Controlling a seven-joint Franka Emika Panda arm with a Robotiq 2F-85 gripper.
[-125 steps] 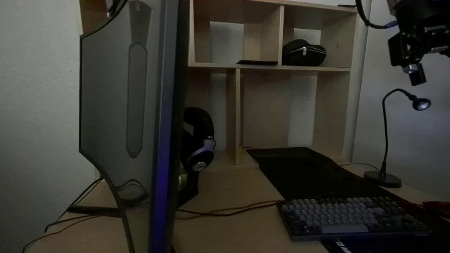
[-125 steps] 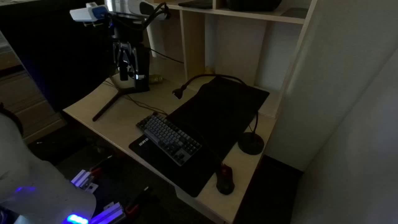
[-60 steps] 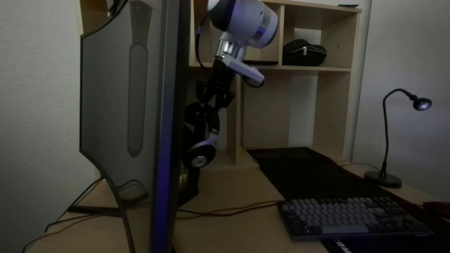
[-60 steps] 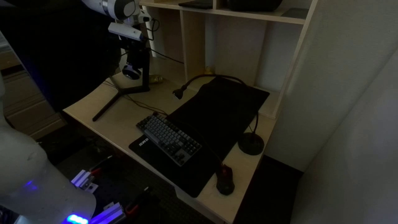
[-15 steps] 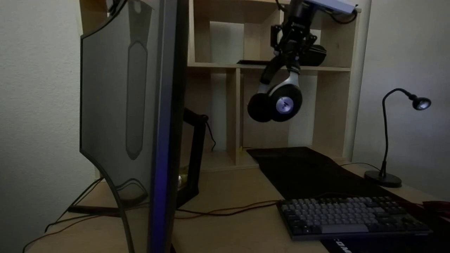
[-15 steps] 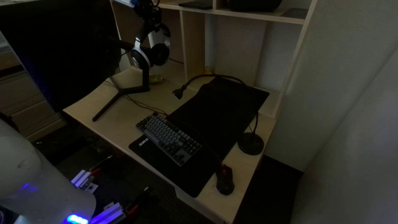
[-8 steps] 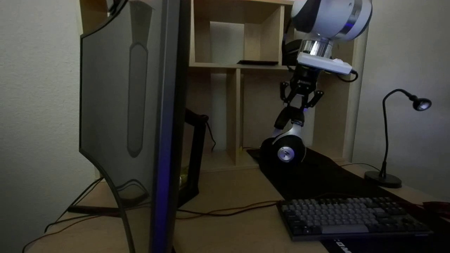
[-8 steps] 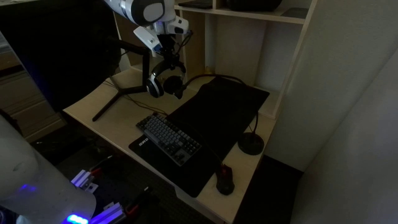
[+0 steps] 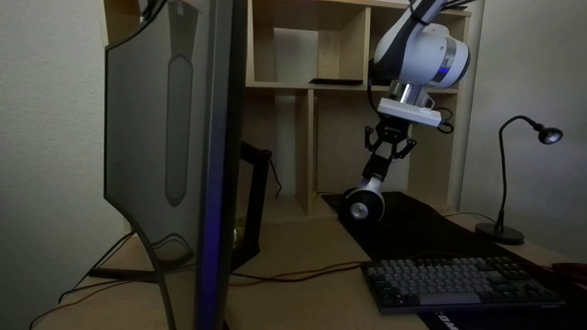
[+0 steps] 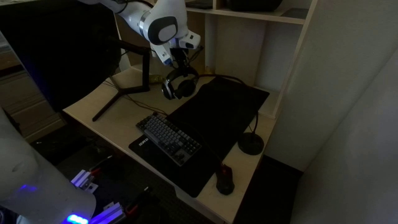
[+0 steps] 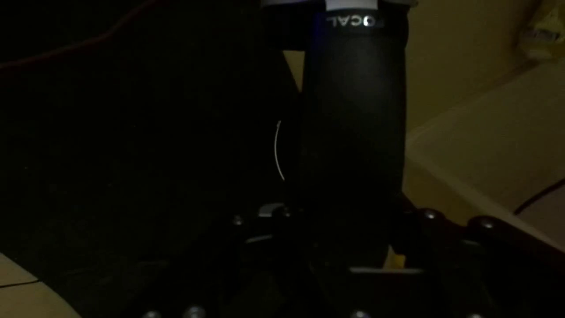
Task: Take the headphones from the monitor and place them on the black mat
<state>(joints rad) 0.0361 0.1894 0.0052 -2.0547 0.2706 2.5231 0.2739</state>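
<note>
Headphones point(image 9: 372, 187) black over-ear, silvery yokes, pale disc on the earcup face, "FOCAL" upside down on the band in wrist view; held by the headband, hanging at a tilt, earcups down, off the monitor point(image 9: 181, 137) and near an edge of the black mat point(image 10: 217, 115), touching or not unclear. Monitor upright on dark stand, big panel, greyish broad side, bluish strip down the edge. Black mat lying flat, long rectangle, one long edge a bit wavy, pale lettering near a corner.

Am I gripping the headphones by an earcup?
No: in an exterior view, the gripper is closed on the headband, and a silver-faced earcup hangs below.
</note>
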